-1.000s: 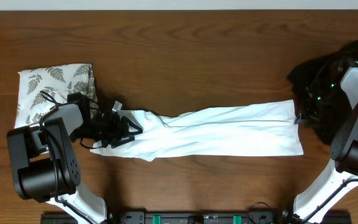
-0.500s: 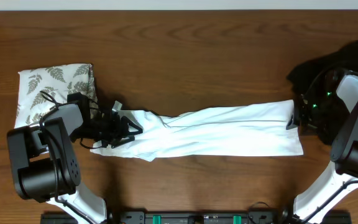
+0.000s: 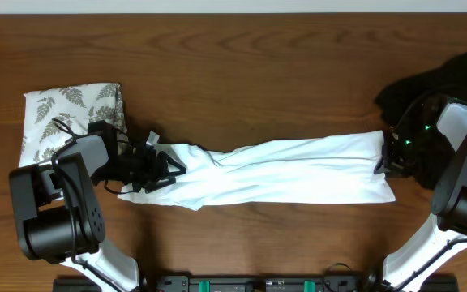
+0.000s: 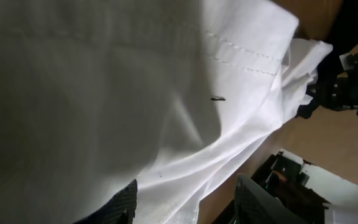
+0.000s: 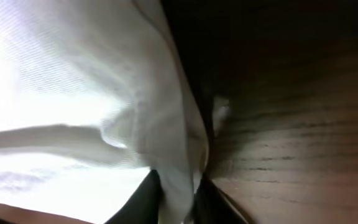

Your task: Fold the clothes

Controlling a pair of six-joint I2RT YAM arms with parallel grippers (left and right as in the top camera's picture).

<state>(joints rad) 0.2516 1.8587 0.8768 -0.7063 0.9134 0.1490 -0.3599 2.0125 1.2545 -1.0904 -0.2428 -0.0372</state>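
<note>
The white T-shirt [image 3: 282, 172] lies stretched into a long twisted band across the table. No graphic shows on it. My left gripper [image 3: 173, 169] sits at the shirt's left end. In the left wrist view its fingers [image 4: 126, 202] stand apart, with loose white fabric [image 4: 104, 93] lying beneath and between them, and the left gripper [image 4: 191, 199] pinches nothing. My right gripper [image 3: 382, 160] is at the shirt's right edge. In the right wrist view its two dark fingers [image 5: 148, 199] are close together, and a fold of the white shirt [image 5: 179, 155] is squeezed in the right gripper [image 5: 179, 196].
A folded white fern-print cloth [image 3: 71, 113] lies at the left, just behind my left arm. A black garment [image 3: 452, 81] is heaped at the far right beside my right arm. Bare wooden tabletop [image 3: 258, 73] stretches behind the shirt.
My right gripper has moved left onto the shirt's right edge and closed its fingers on the fabric. The left arm and the shirt have stayed put.
</note>
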